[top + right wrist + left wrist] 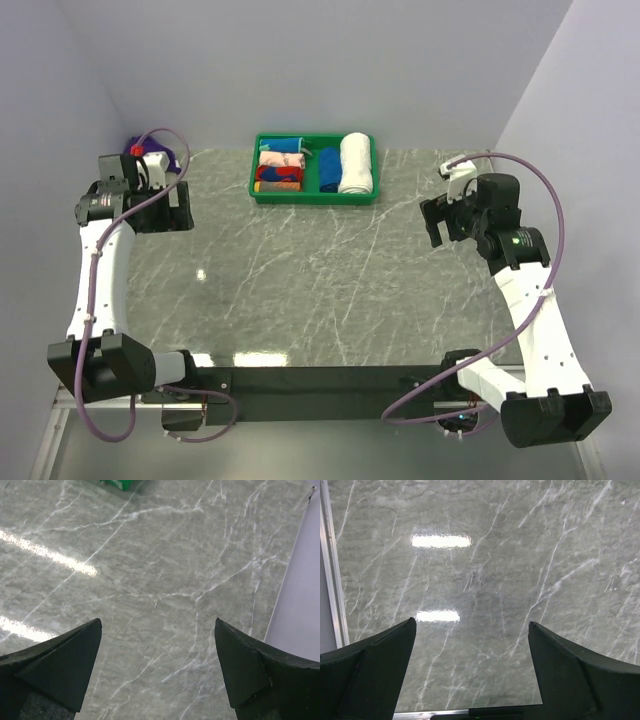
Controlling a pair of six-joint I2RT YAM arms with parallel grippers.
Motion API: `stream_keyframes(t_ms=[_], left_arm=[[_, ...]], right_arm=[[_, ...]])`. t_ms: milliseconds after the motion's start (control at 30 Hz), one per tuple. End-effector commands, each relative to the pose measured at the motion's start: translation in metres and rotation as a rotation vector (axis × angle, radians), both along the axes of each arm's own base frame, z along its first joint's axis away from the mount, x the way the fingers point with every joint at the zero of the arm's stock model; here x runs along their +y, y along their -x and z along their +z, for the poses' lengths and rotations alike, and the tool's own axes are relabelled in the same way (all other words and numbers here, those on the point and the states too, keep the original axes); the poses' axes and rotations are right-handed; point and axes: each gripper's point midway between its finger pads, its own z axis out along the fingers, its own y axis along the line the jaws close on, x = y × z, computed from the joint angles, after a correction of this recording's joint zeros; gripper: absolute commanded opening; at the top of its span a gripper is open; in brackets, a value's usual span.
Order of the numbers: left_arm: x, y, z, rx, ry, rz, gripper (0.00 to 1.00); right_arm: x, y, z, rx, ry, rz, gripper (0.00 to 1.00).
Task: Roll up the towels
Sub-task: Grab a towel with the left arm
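Towel (174,161), deep purple, at far-left desk (330,280) corner, mostly hidden, perhaps bunched. Left end effector (472,625) and right end effector (158,622) both released, holding nothing.

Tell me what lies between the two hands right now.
Nothing. The top view shows only bare marble table between the left hand and the right hand; the green tray sits farther back, off that line.
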Motion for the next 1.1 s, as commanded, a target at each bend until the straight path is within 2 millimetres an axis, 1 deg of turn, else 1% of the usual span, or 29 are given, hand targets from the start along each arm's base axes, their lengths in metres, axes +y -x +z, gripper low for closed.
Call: stream_keyframes(t_ms=[0,100,167,267,300,333,367,400,433,467,500,533,567,600,633,667,700,733,767,800,833,900,933,967,1000,1067], left_arm=[[0.002,-0.009,0.004,-0.017,-0.026,-0.027,0.99],[0.003,-0.018,0.001,-0.002,-0.033,-0.058,0.99],[0.007,-0.028,-0.002,0.002,-0.047,-0.057,0.99],[0.02,-0.047,-0.009,0.029,-0.092,-0.039,0.99],[0.027,-0.055,-0.004,0.02,-0.115,-0.029,0.99],[0.033,-0.064,-0.015,0.051,-0.125,-0.027,0.99],[0.037,-0.07,-0.017,0.054,-0.141,-0.019,0.99],[0.045,-0.082,-0.01,0.029,-0.162,-0.006,0.99],[0.051,-0.092,-0.021,0.053,-0.173,-0.005,0.99],[0.057,-0.101,-0.022,0.043,-0.183,0.006,1.0],[0.063,-0.114,-0.015,0.015,-0.194,0.019,0.99],[0.073,-0.129,-0.028,0.027,-0.206,0.034,0.99],[0.078,-0.139,-0.032,0.026,-0.21,0.046,0.99],[0.085,-0.155,-0.021,-0.012,-0.217,0.061,0.98],[0.091,-0.168,-0.044,0.03,-0.205,0.067,0.98],[0.094,-0.177,-0.049,0.033,-0.205,0.066,0.97],[0.101,-0.193,-0.037,-0.008,-0.214,0.078,0.97],[0.103,-0.205,-0.063,0.035,-0.207,0.07,0.97],[0.11,-0.214,-0.067,0.038,-0.231,0.089,0.97],[0.117,-0.227,-0.059,0.002,-0.243,0.103,0.97],[0.119,-0.236,-0.083,0.036,-0.242,0.1,0.97],[0.129,-0.256,-0.085,-0.006,-0.275,0.127,0.98],[0.133,-0.264,-0.1,-0.003,-0.288,0.129,0.98],[0.137,-0.27,-0.104,-0.017,-0.302,0.133,0.98],[0.145,-0.281,-0.11,-0.048,-0.336,0.151,0.99],[0.152,-0.29,-0.117,-0.069,-0.372,0.155,0.99]], right_arm=[[-0.001,-0.001,0.015,-0.014,0.008,-0.004,1.0],[-0.006,-0.001,0.016,-0.016,0.028,-0.018,1.0],[-0.008,-0.002,0.014,-0.008,0.037,-0.025,1.0],[-0.01,-0.001,0.013,0.007,0.053,-0.026,1.0],[-0.01,-0.001,0.012,0.015,0.06,-0.02,1.0],[-0.011,-0.001,0.013,0.018,0.064,-0.026,1.0],[-0.013,-0.001,0.013,0.02,0.071,-0.031,1.0],[-0.014,-0.001,0.013,0.025,0.08,-0.032,1.0],[-0.017,-0.001,0.013,0.029,0.089,-0.042,1.0],[-0.021,-0.002,0.012,0.029,0.105,-0.063,1.0],[-0.024,-0.003,0.012,0.023,0.117,-0.073,1.0],[-0.026,-0.003,0.011,0.022,0.128,-0.078,1.0],[-0.026,-0.004,0.011,0.02,0.132,-0.075,1.0],[-0.032,-0.003,0.009,0.026,0.158,-0.093,1.0],[-0.033,-0.004,0.007,0.033,0.167,-0.094,1.0],[-0.034,-0.004,0.006,0.039,0.176,-0.097,1.0],[-0.038,-0.004,0.007,0.045,0.19,-0.11,1.0],[-0.04,-0.006,0.005,0.055,0.197,-0.12,1.0],[-0.042,-0.007,0.006,0.058,0.204,-0.13,1.0],[-0.044,-0.007,0.009,0.06,0.205,-0.146,1.0],[-0.045,-0.008,0.009,0.066,0.208,-0.154,1.0],[-0.047,-0.007,0.01,0.075,0.215,-0.164,1.0],[-0.048,-0.008,0.01,0.081,0.221,-0.171,1.0],[-0.049,-0.008,0.01,0.082,0.227,-0.175,1.0],[-0.051,-0.008,0.01,0.087,0.231,-0.179,1.0],[-0.053,-0.01,0.008,0.103,0.241,-0.187,1.0]])
